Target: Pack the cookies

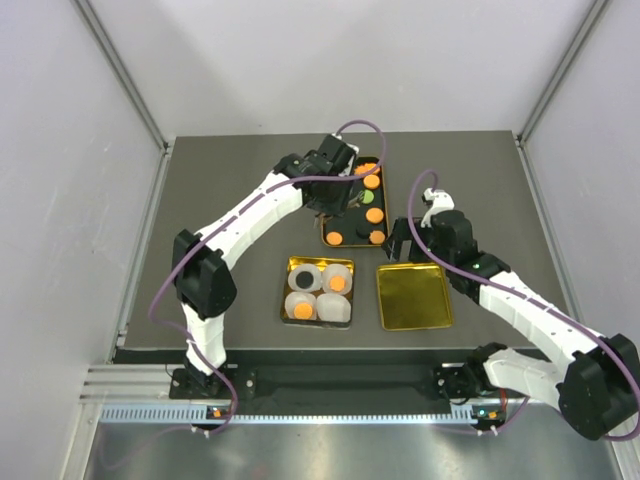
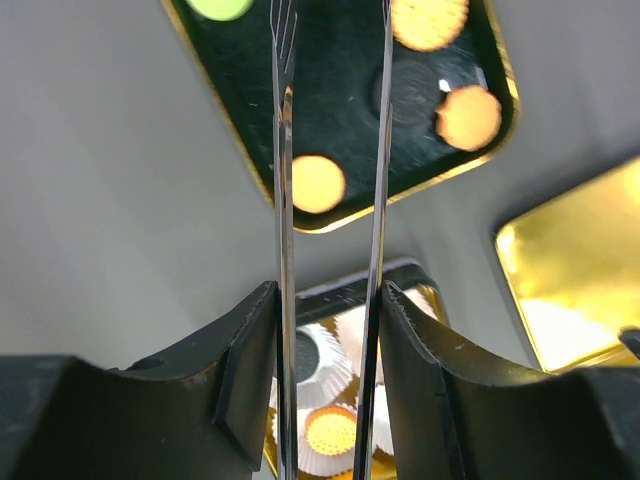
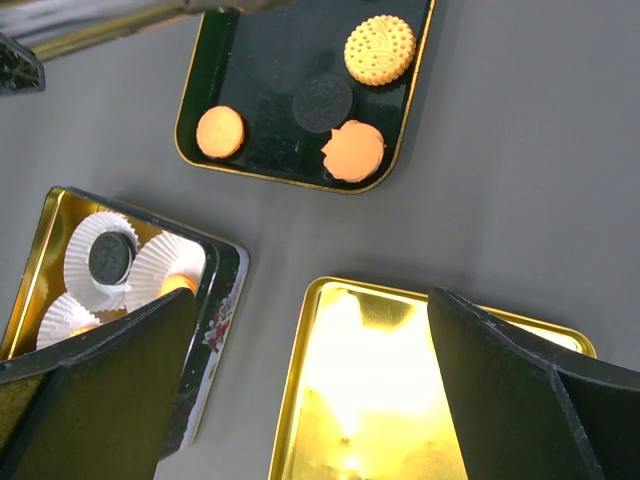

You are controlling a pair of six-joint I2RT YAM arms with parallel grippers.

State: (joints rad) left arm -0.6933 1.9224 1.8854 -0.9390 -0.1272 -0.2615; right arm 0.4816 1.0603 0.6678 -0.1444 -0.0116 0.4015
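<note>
Several cookies lie on a black tray: orange discs, one green. The right wrist view shows an orange disc, a black one, a scalloped orange one and a tan biscuit. My left gripper is shut on metal tweezers. Their blades are apart and empty over the tray's near corner, astride an orange cookie. My right gripper is open and empty above the far edge of the gold lid.
A gold tin near the middle holds white paper liners, one with a black cookie and two with orange cookies. The gold lid lies to its right. Grey walls enclose the dark table.
</note>
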